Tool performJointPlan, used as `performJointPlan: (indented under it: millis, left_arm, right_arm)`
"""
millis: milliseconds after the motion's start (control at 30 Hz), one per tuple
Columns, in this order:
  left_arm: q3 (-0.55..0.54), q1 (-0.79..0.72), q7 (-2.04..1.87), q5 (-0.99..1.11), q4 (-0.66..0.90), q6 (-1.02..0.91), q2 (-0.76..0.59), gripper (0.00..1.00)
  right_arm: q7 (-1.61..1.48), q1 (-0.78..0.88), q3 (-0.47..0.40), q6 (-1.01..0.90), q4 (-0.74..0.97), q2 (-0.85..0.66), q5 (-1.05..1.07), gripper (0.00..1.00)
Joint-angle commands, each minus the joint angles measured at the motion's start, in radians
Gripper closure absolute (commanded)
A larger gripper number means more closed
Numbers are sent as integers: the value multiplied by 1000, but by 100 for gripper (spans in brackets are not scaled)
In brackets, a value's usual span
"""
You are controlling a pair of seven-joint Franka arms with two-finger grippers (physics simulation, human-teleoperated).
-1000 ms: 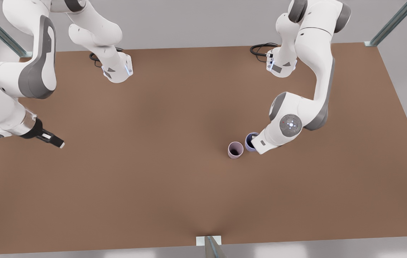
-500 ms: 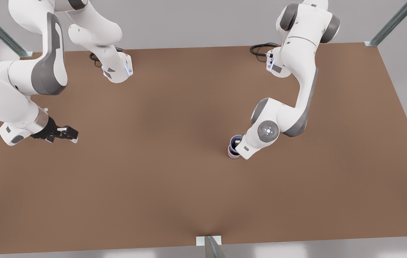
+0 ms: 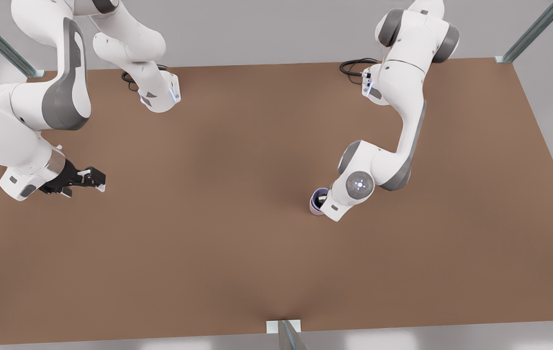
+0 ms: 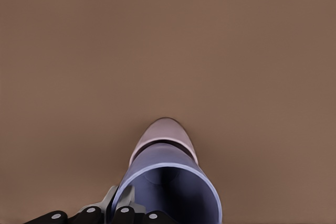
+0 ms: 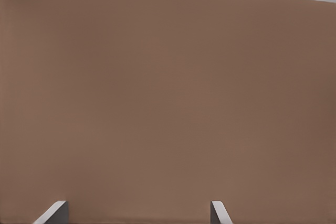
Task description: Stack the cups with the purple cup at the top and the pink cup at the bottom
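Note:
The purple cup (image 3: 318, 192) sits upright, nested in the pink cup (image 3: 313, 208), right of the table's middle in the front view. The left wrist view shows the purple cup's (image 4: 176, 190) open mouth, with the pink cup's (image 4: 165, 131) wall showing beyond it. My left gripper (image 3: 324, 201), on the arm at the front view's right, is shut on the purple cup's rim wall, with its fingers (image 4: 122, 204) pinching one side. My right gripper (image 3: 95, 179) hangs open over bare table at the front view's far left, its fingertips (image 5: 55, 211) spread wide apart.
The brown table (image 3: 218, 243) runs bare to its edges. Both arm bases (image 3: 159, 97) stand at the far edge with black cables (image 3: 354, 65). Metal frame posts (image 3: 531, 31) stand at the far corners, and a bracket (image 3: 283, 326) sits at the near edge.
The left gripper carried the purple cup from beside the pink cup to over it and lowered it in. The right arm swung inward early on, then barely moved.

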Motion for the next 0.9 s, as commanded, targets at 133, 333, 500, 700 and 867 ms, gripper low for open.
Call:
performJointPlan:
  millis: [133,333,500,700,867]
  left_arm:
    - [0,1,-80,3,-31,61,6,0]
    - [1,2,-78,3,-31,50,0,0]
    - [1,18,-81,4,-29,15,-42,0]
    - [95,122,237,41,-16,-209,-282,0]
    - [143,196,600,165,52,-455,-401,0]
  right_arm:
    - [-141,-1,0,-2,-4,-1,1,0]
    - [-143,1,0,-2,-6,-1,1,0]
    - [-141,-1,0,7,-4,5,1,0]
    - [-138,-1,0,7,-6,7,1,0]
    - [-138,-1,0,7,-6,13,1,0]
